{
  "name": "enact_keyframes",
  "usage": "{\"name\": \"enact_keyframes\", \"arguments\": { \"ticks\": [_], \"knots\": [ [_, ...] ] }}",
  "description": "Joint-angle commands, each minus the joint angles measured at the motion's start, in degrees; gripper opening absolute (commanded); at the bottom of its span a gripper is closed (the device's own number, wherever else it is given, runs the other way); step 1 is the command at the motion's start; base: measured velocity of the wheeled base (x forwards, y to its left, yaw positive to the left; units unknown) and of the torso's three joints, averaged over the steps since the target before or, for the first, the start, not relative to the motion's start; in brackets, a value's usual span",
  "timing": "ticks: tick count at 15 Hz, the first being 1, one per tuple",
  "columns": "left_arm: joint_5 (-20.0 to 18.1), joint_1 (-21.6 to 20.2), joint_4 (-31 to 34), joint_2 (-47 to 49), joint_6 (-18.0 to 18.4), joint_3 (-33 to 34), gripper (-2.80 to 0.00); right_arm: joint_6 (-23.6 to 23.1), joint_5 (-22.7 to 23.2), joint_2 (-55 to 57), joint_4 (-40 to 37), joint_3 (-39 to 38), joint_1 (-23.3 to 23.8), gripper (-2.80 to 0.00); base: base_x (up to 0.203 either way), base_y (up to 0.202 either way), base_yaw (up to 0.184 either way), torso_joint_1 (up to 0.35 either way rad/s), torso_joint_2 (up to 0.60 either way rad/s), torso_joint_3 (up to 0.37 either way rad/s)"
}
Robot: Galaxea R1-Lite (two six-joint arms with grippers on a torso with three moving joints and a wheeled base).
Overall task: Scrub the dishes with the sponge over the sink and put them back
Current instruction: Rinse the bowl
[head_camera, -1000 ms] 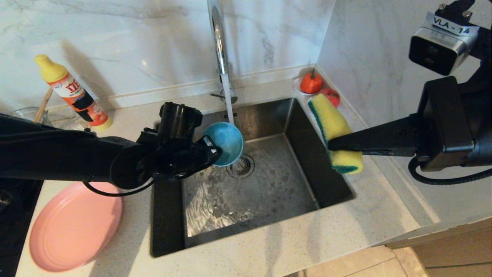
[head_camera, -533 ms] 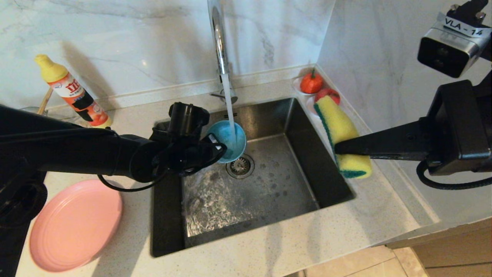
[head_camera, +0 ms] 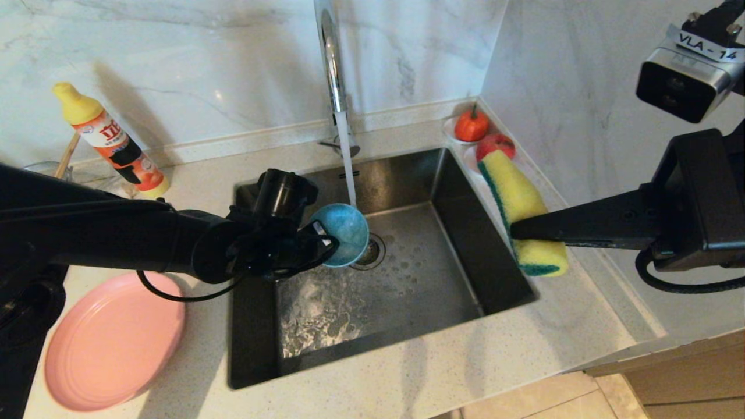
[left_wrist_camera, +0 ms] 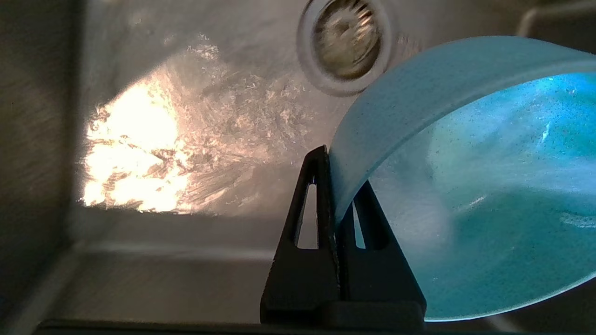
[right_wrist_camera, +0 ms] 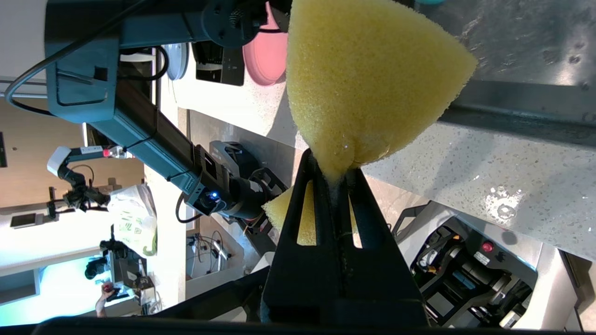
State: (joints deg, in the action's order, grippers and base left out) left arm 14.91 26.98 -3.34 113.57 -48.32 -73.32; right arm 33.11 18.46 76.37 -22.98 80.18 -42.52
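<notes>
My left gripper [head_camera: 326,238] is shut on the rim of the small teal-blue bowl [head_camera: 344,233], holding it tilted above the sink [head_camera: 477,250], near the drain [head_camera: 372,253], with the tap's stream falling at the bowl's far edge. In the left wrist view the bowl [left_wrist_camera: 484,195] has one finger outside and one inside its wall, under my left gripper [left_wrist_camera: 337,179]. My right gripper [head_camera: 515,230] is shut on the yellow sponge [head_camera: 518,201], held over the sink's right rim. The sponge [right_wrist_camera: 368,74] bulges above my right gripper [right_wrist_camera: 333,167]. The pink plate [head_camera: 113,340] lies on the counter at the left.
The tall chrome tap [head_camera: 330,64] runs water into the basin. A yellow-capped detergent bottle [head_camera: 107,139] stands at the back left beside a clear glass bowl [head_camera: 43,170]. Two red toy fruits [head_camera: 472,125] sit in the back right corner. Marble walls close the back and right.
My left gripper has carried the bowl a little nearer and lower under the stream, tilting it back on edge. My right gripper with the sponge has drifted slightly right and nearer.
</notes>
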Motion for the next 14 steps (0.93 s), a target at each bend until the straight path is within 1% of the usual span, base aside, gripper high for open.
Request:
{"name": "enact_keyframes", "arguments": {
  "ticks": [1,5,8,9,12,14],
  "knots": [
    [0.1,-0.1,2.9,-1.3,1.1,0.4,-2.80,0.2,0.2,0.0,-0.1,-0.1,-0.1,-2.80,0.000,0.000,0.000,0.000,0.00,0.000],
    [0.1,0.0,4.3,-0.9,1.7,0.2,-2.80,0.2,0.2,-0.3,-0.1,-0.3,-0.1,-2.80,0.000,0.000,0.000,0.000,0.00,0.000],
    [-0.8,-0.1,4.8,1.6,1.5,-1.8,-2.80,0.2,0.2,-0.3,-0.1,-0.8,0.0,-2.80,0.000,0.000,0.000,0.000,0.00,0.000],
    [-0.9,-0.2,5.8,2.8,1.2,-3.0,-2.80,0.2,0.2,-0.4,-0.1,-0.9,0.0,-2.80,0.000,0.000,0.000,0.000,0.00,0.000],
    [-1.0,-0.1,7.7,5.1,-1.0,-6.8,-2.80,0.0,0.2,-0.8,-0.1,-2.3,0.0,-2.80,0.000,0.000,0.000,0.000,0.00,0.000],
    [-1.0,-0.1,7.7,5.4,-1.4,-7.5,-2.80,0.0,0.2,-0.8,0.5,-3.0,0.0,-2.80,0.000,0.000,0.000,0.000,0.00,0.000]
  ]
}}
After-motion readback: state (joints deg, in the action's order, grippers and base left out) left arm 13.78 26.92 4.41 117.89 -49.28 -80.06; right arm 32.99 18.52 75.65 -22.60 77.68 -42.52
